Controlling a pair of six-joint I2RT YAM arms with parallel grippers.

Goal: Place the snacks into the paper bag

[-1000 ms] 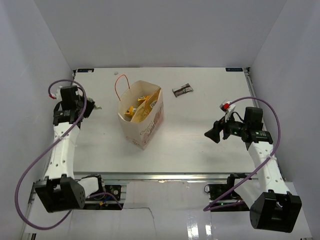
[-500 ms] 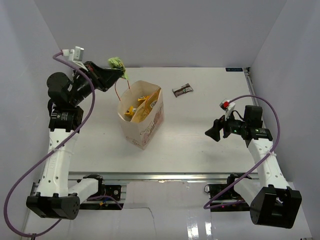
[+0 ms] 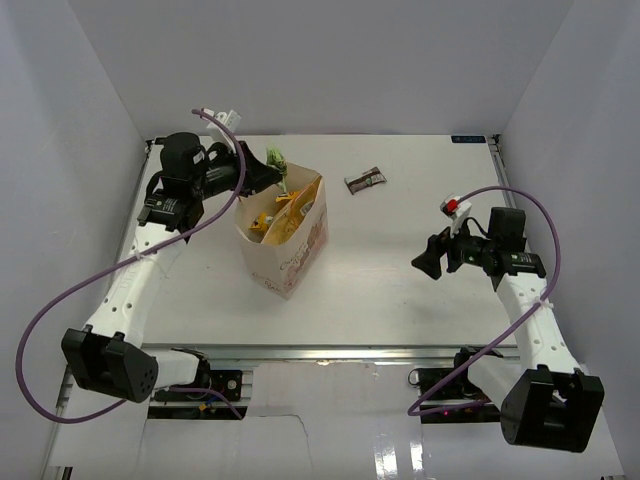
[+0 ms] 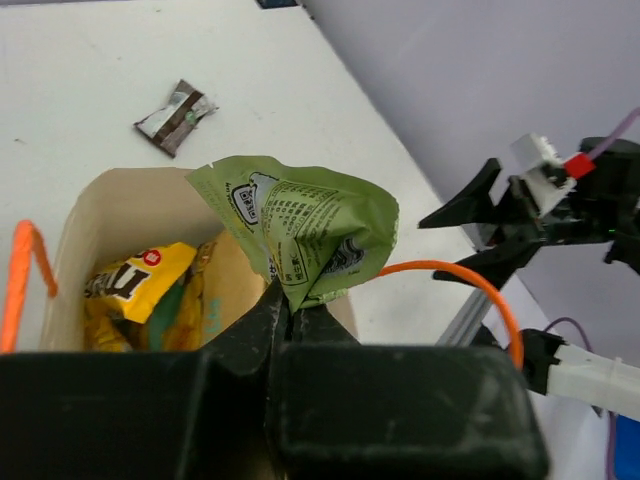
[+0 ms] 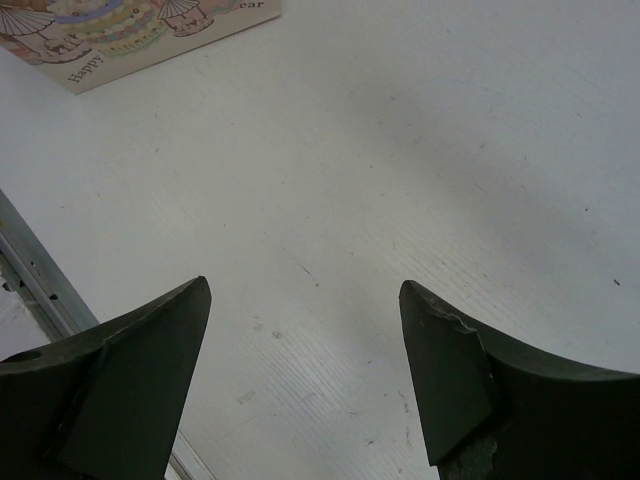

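The cream paper bag (image 3: 296,262) stands open left of the table's middle, with its rim (image 4: 112,180) below my left wrist camera. My left gripper (image 3: 270,168) (image 4: 290,305) is shut on the bottom corner of a crumpled green pouch (image 3: 277,160) (image 4: 300,225). It holds the pouch just above the bag's far left rim. A yellow wrapper (image 3: 268,220) (image 4: 135,275) lies inside the bag. A dark brown-and-white bar (image 3: 365,180) (image 4: 176,116) lies on the table behind and to the right of the bag. My right gripper (image 3: 425,262) (image 5: 305,300) hangs open over bare table at the right, holding nothing.
The bag's orange-red cord handles (image 3: 238,175) (image 4: 470,275) stick up beside the left gripper. The bag's printed lower side (image 5: 130,30) shows at the top left of the right wrist view. White walls close in the table on three sides, and a metal rail (image 3: 330,352) runs along the near edge.
My left arm has raised the green pouch higher and swung it right, over the bag's rim. The right arm has hardly moved.
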